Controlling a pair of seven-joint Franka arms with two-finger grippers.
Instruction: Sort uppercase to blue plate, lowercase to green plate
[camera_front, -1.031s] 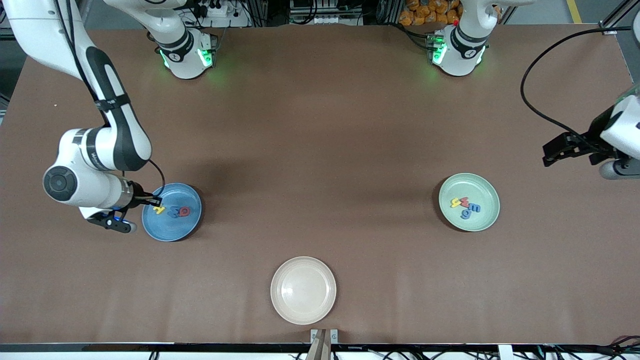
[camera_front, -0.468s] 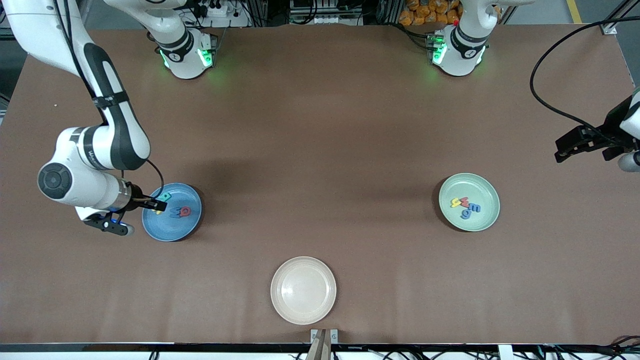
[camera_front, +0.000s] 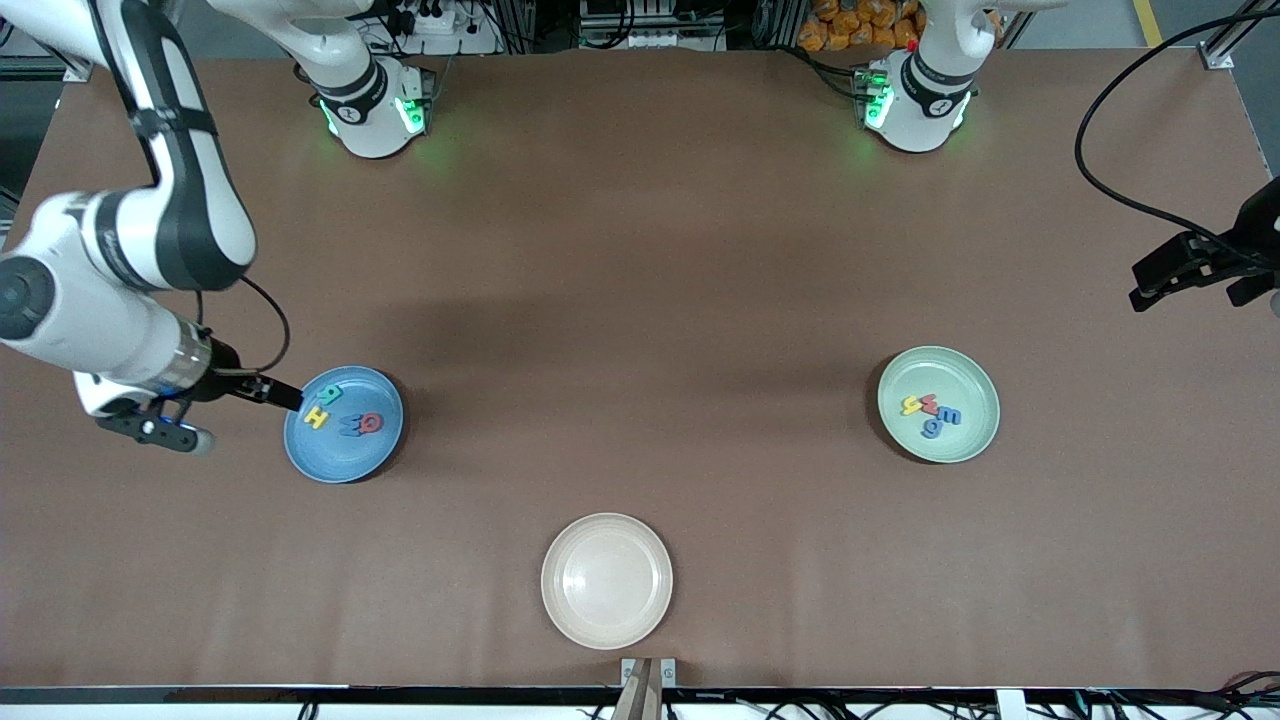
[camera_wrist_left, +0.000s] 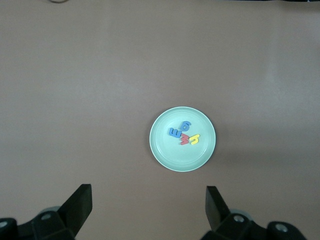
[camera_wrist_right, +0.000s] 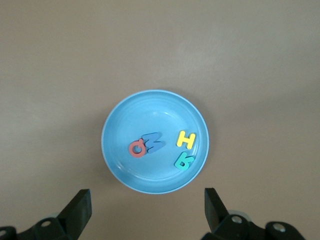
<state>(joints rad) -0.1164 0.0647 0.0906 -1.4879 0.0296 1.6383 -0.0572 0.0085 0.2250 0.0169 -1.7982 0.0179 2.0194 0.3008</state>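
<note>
The blue plate (camera_front: 345, 462) (camera_wrist_right: 150, 112) lies toward the right arm's end of the table. In it lie the uppercase letters: teal R (camera_front: 329, 394) (camera_wrist_right: 184, 161), yellow H (camera_front: 317, 417) (camera_wrist_right: 185, 139), blue W/M (camera_front: 351, 426) (camera_wrist_right: 154, 142) and red Q (camera_front: 370, 423) (camera_wrist_right: 136, 148). My right gripper (camera_front: 275, 392) (camera_wrist_right: 147, 202) hangs open and empty just outside that plate's rim. The green plate (camera_front: 968, 385) (camera_wrist_left: 165, 159) holds the lowercase letters: yellow h (camera_front: 912, 405) (camera_wrist_left: 194, 138), red w (camera_front: 930, 404) (camera_wrist_left: 185, 140), blue m (camera_front: 950, 416) (camera_wrist_left: 175, 133) and blue g (camera_front: 931, 429) (camera_wrist_left: 186, 125). My left gripper (camera_front: 1150, 283) (camera_wrist_left: 148, 200) waits open, high over the table's end.
An empty cream plate (camera_front: 606, 580) sits near the front edge, midway between the two coloured plates. A black cable (camera_front: 1100, 170) loops over the table at the left arm's end. The two robot bases (camera_front: 375, 110) (camera_front: 915, 100) stand along the back edge.
My right gripper opened and let the teal R drop into the blue plate, then drew back off the plate. The left arm drifted farther toward its end of the table.
</note>
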